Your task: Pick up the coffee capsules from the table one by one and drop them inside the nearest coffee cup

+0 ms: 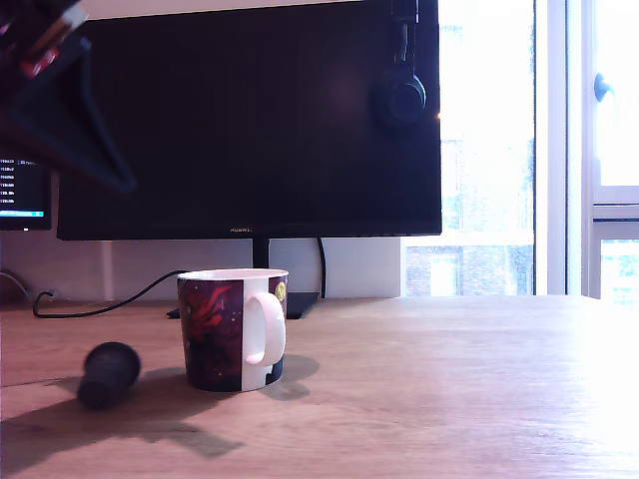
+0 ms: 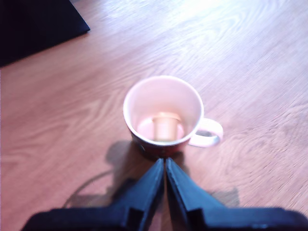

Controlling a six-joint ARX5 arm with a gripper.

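Note:
The coffee cup point(image 1: 222, 334), dark red-and-black with a white handle, stands on the wood table point(image 1: 449, 389) left of centre in the exterior view. A dark capsule point(image 1: 108, 372) lies on its side on the table to the cup's left in that view. High above it, at the upper left, hangs my gripper point(image 1: 120, 178), dark and blurred. The wrist view looks down into the cup point(image 2: 144, 96), where a cream-white capsule point(image 2: 166, 127) rests on the bottom. My gripper point(image 2: 165, 162) is shut, fingertips touching with nothing between them, just short of the cup's rim. The dark capsule is partly inside the wrist view.
A large black monitor point(image 1: 250, 120) stands behind the cup, with headphones point(image 1: 401, 95) hung on its right corner and a cable point(image 1: 100, 304) trailing over the desk. A second screen point(image 1: 22, 195) sits at far left. A bright window fills the exterior view's right.

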